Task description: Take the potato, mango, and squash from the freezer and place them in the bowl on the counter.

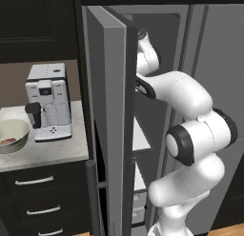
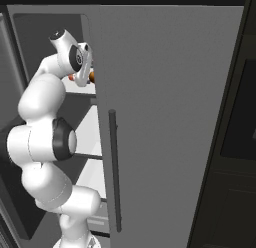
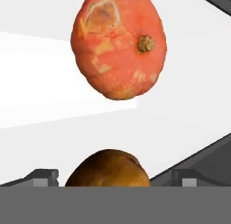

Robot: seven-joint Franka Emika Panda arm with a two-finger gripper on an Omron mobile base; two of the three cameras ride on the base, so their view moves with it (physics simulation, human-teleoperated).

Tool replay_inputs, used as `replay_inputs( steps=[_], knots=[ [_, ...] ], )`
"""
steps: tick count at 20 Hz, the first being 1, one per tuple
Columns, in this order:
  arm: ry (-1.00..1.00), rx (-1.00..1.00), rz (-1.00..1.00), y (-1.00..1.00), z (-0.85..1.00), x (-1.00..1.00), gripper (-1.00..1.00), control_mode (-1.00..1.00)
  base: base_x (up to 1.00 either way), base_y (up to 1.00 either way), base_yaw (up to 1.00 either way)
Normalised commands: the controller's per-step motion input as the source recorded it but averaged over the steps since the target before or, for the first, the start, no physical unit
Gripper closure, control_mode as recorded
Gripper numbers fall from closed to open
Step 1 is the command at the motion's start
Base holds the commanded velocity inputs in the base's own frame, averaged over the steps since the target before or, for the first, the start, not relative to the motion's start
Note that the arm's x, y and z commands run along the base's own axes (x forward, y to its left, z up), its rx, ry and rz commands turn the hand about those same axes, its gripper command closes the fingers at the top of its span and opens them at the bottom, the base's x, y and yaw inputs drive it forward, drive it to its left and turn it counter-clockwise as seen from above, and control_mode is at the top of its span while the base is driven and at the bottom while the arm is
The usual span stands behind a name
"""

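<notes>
While the claw (image 3: 115, 178) reaches deep into the freezer (image 1: 107, 116), its two tips stand wide apart at either side of a brown rounded thing (image 3: 108, 169) that sits low between them; the tips do not look to be touching it, so the claw appears open and holding nothing. I take this brown thing for the mango, or possibly the dull orange-brown ball; the hand view shows too little of it to be sure. Just beyond it on the white shelf (image 3: 36, 83) lies a larger red-orange fruit with a stubby stem and a paler patch (image 3: 119, 47), which could be the squash.

From the right base view the arm is bent in past the thick grey door (image 2: 170, 122), with a bit of orange showing by the hand.

Off to the left, the bowl (image 1: 13, 135) stands on the counter (image 1: 47, 154) beside a coffee machine (image 1: 47, 102). Something reddish-brown already lies in it, too small to name. By my judgement the task is partly done at most: at least two things remain to be fetched.
</notes>
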Motion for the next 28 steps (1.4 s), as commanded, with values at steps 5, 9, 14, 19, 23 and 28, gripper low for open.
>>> replay_inputs(
  steps=[5,9,14,19,23,28],
  knots=[
    [0.0,0.0,-0.02,0.0,-0.05,0.23,-1.0,-1.0,0.0,0.0,0.0],
    [0.0,0.0,-0.03,0.0,-0.02,0.29,-1.0,-1.0,0.0,0.0,0.0],
    [0.0,0.0,-0.03,-0.01,-0.03,0.11,-1.0,-1.0,0.0,0.0,0.0],
    [0.0,0.0,-0.02,-0.03,-0.08,0.0,-1.0,-1.0,0.0,0.0,0.0],
    [0.0,0.0,-0.02,-0.22,-0.13,-0.09,-1.0,-1.0,0.0,0.0,0.0],
    [0.0,0.0,0.0,-0.26,-0.12,-0.09,-1.0,-1.0,0.0,0.0,0.0]
  ],
)
